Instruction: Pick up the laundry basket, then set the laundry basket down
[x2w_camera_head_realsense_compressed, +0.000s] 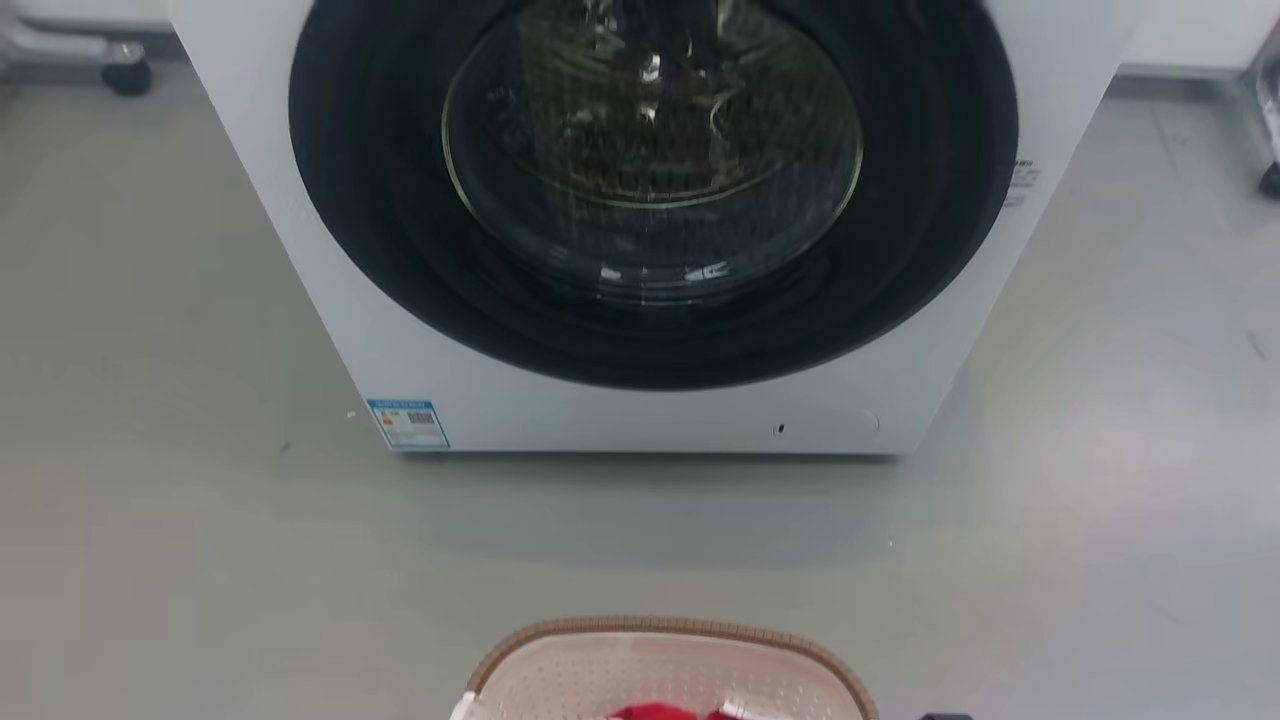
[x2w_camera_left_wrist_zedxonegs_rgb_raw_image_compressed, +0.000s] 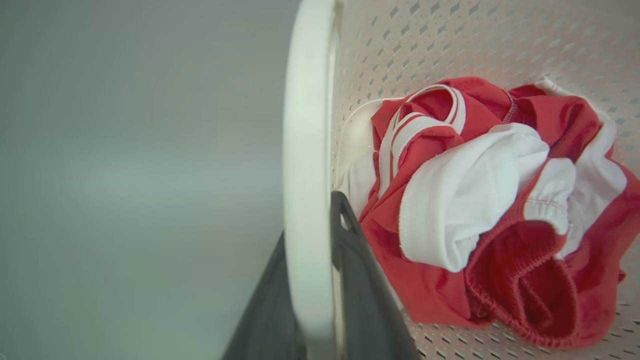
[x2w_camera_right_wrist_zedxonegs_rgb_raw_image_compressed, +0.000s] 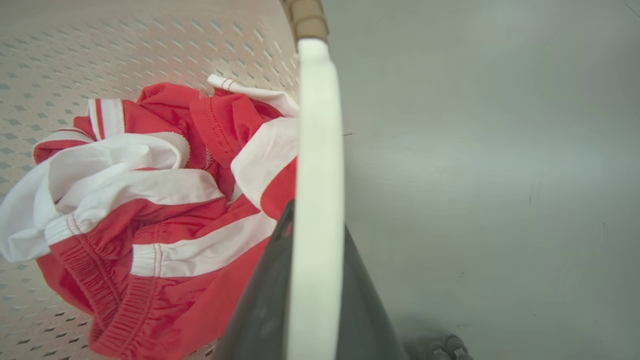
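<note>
Basket (x2w_camera_head_realsense_compressed: 560, 632): on the robot's side of the washer (x2w_camera_head_realsense_compressed: 600, 415), at the bottom centre of the head view; cream perforated walls, brown woven rim.
Basket support: cannot tell whether it rests on the floor (x2w_camera_head_realsense_compressed: 150, 450) or is held clear of it.
Contents: crumpled red and white clothes (x2w_camera_left_wrist_zedxonegs_rgb_raw_image_compressed: 500, 200), lying on the basket's bottom.
Left claw (x2w_camera_left_wrist_zedxonegs_rgb_raw_image_compressed: 310, 220): closed on the white left handle (x2w_camera_left_wrist_zedxonegs_rgb_raw_image_compressed: 307, 125), one dark finger on each side of it.
Right claw (x2w_camera_right_wrist_zedxonegs_rgb_raw_image_compressed: 317, 220): closed on the white right handle (x2w_camera_right_wrist_zedxonegs_rgb_raw_image_compressed: 320, 125), one finger inside the basket, one outside.
Washer: white body, round dark door, standing on the grey floor well apart from the basket.
</note>
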